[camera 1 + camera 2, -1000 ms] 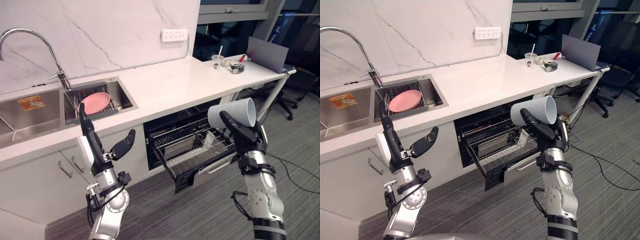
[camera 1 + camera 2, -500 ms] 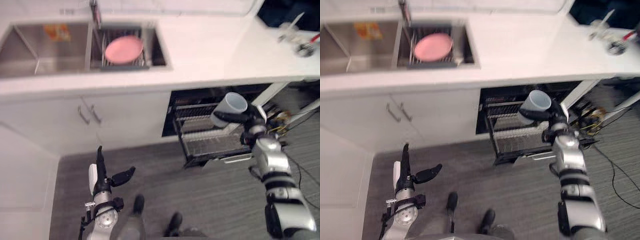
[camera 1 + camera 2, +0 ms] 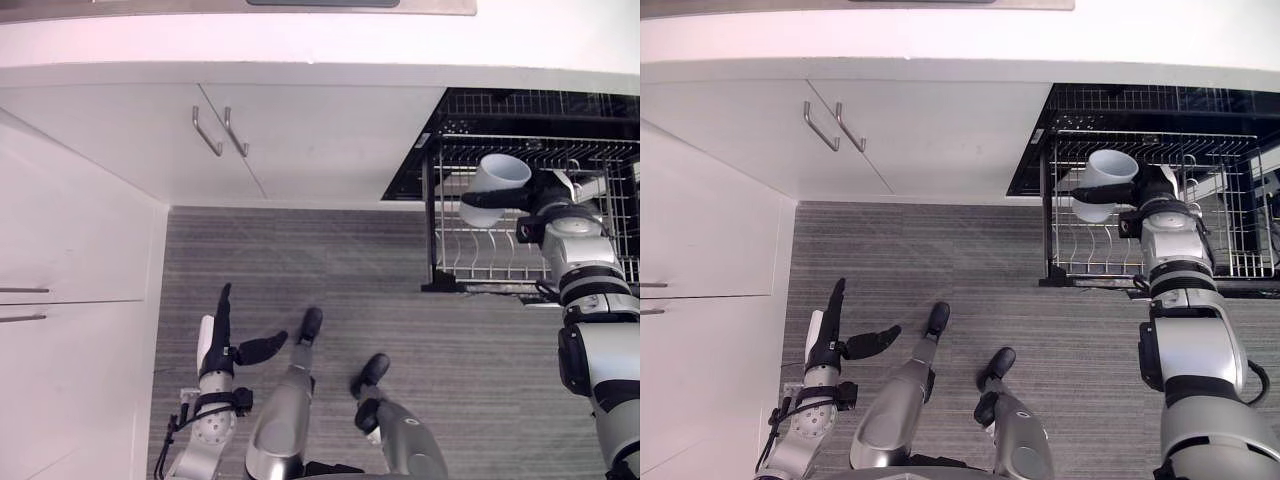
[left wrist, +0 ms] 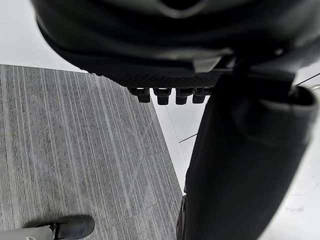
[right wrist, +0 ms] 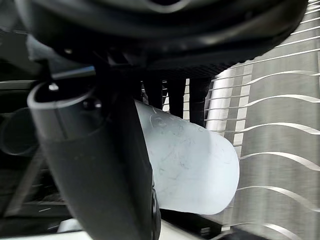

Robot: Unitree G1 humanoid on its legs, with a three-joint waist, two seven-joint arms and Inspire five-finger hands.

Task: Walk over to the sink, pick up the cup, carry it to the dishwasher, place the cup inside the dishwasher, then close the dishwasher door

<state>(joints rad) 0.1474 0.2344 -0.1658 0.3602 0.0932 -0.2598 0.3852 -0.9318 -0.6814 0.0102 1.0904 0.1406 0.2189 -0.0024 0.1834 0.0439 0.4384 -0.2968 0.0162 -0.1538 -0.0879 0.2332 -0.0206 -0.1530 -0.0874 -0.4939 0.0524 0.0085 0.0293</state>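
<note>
Gripping the cup (image 3: 497, 178), the right hand (image 3: 547, 193) has reached the dishwasher rack (image 3: 466, 266) at upper right; release looks next; left hand (image 3: 222, 346) open.

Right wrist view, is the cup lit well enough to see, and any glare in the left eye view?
Right wrist view: the cup is well lit against the dark right hand, and the rack wires glint. Left eye view: the counter glares near white, the dishwasher is dark inside, but the cup stands out.
</note>
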